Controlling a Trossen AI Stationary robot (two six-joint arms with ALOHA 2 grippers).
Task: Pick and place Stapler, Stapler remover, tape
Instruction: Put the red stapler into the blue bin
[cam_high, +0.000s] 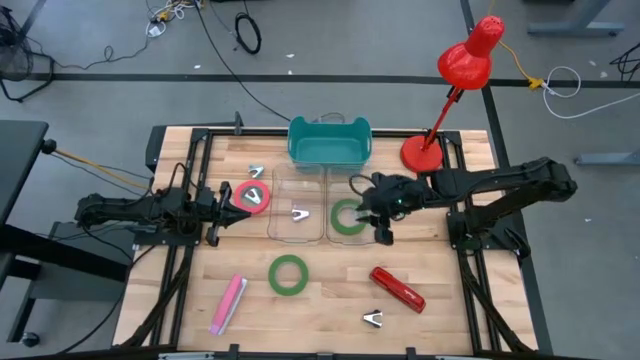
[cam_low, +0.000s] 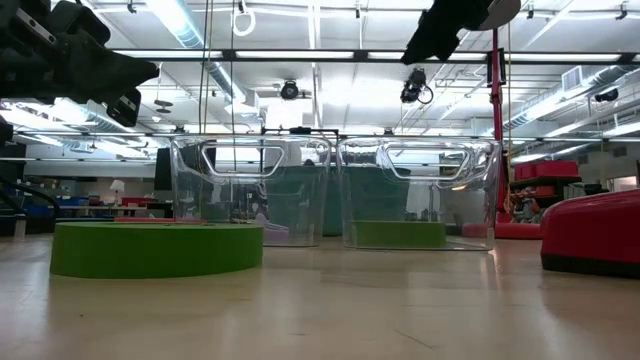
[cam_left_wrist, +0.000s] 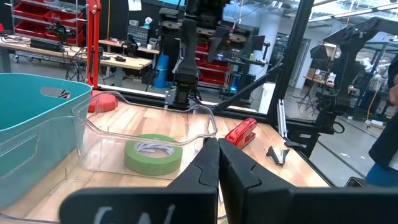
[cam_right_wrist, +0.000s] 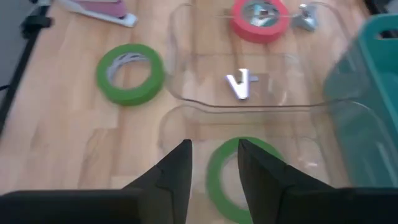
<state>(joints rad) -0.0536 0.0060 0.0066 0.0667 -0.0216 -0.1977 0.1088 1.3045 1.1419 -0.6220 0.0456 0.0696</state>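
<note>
Wooden table (cam_high: 320, 310); right gripper (cam_high: 378, 222) parted above green tape (cam_high: 347, 218)

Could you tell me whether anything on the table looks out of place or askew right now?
One oddity: a staple remover rests in the red tape roll's centre. Otherwise, one green tape roll lies flat in the right clear bin; the other lies on the table.

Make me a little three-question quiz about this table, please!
1. True or false: the red stapler lies inside a clear bin.
2. How many green tape rolls are there?
3. Which bin holds a staple remover: A, the teal bin; B, the left clear bin; C, the right clear bin?

Key: 1 false, it lies on the table. 2 two: one in the right clear bin, one on the table. 3 B.
</note>
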